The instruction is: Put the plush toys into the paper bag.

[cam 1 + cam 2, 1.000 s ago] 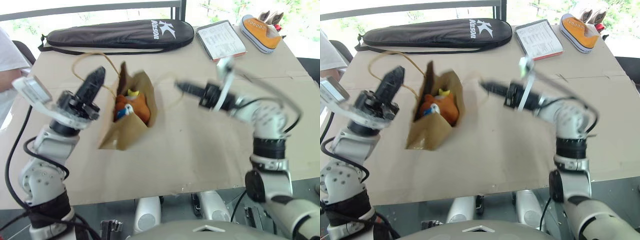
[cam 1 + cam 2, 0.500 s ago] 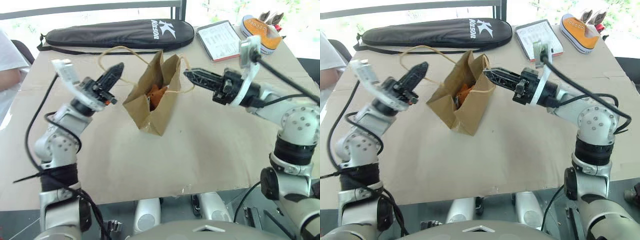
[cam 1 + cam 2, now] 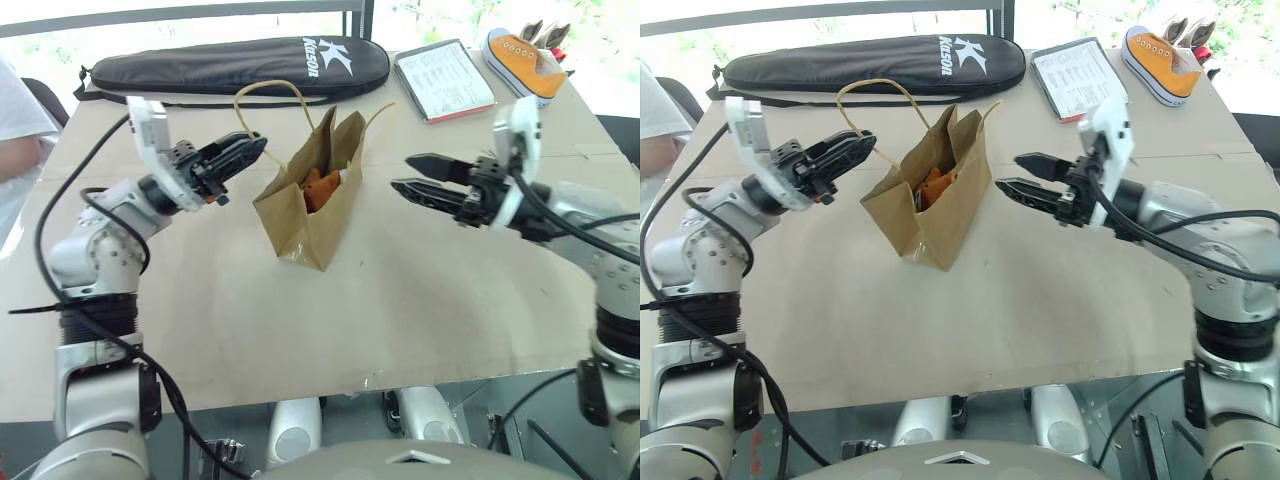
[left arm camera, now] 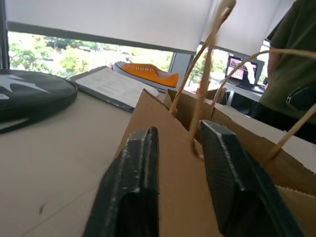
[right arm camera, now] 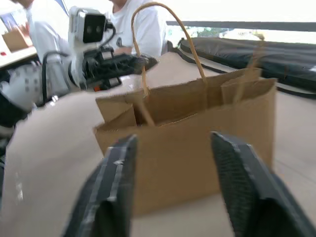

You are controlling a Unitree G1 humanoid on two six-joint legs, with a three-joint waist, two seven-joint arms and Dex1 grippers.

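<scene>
Both arms are built of pale grey rounded segments joined by black ribbed collars, with black cables looping loosely alongside. Each wrist carries a white boxy camera bracket. The left tool (image 3: 250,149) and right tool (image 3: 405,172) each have two black, tapered, textured fingers.

Bright daylight from windows at twelve o'clock; glare overexposes them; right wrist view motion-blurred, close fingers defocused.

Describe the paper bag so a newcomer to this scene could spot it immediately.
On the cardboard-covered table, look in front of the long black racket case. Between the two open tools stands the paper bag, upright with something orange inside. It is the only brown kraft thing with twisted loop handles.
</scene>
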